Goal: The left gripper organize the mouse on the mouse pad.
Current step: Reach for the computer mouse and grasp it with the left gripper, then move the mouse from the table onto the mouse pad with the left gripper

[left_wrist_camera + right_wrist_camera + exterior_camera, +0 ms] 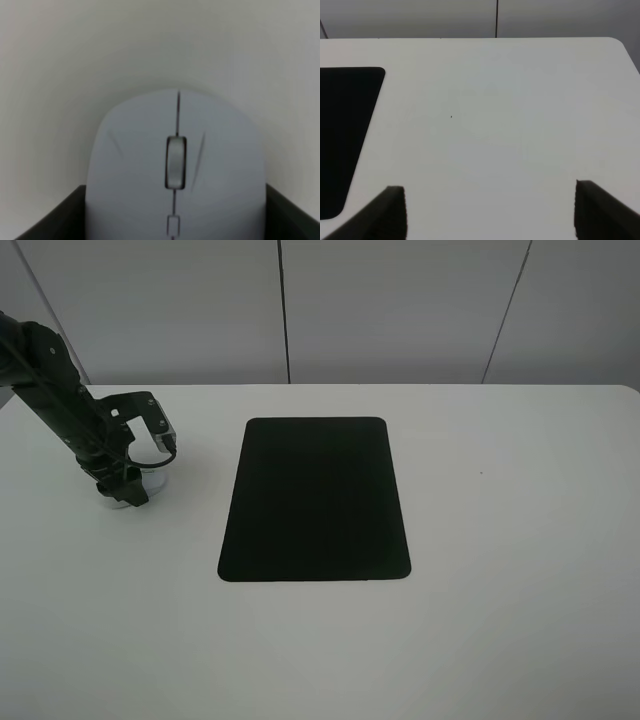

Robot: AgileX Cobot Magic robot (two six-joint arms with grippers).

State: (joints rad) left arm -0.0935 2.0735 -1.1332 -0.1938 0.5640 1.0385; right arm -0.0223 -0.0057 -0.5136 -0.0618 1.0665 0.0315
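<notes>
The white mouse (175, 150), with its grey scroll wheel, fills the left wrist view. It lies on the white table, far left of the black mouse pad (315, 500). My left gripper (125, 488) is lowered over the mouse (150, 480) and hides most of it in the high view. The gripper is open: one black finger (50, 217) stands on each side of the mouse, close to its flanks. Whether they touch it is not clear. My right gripper (490, 205) is open over bare table, with nothing between its fingers; the high view does not show it.
The pad's corner (345, 125) shows at the side of the right wrist view. White wall panels (400, 310) stand behind the table's far edge. A small dark speck (480, 474) marks the table to the right of the pad.
</notes>
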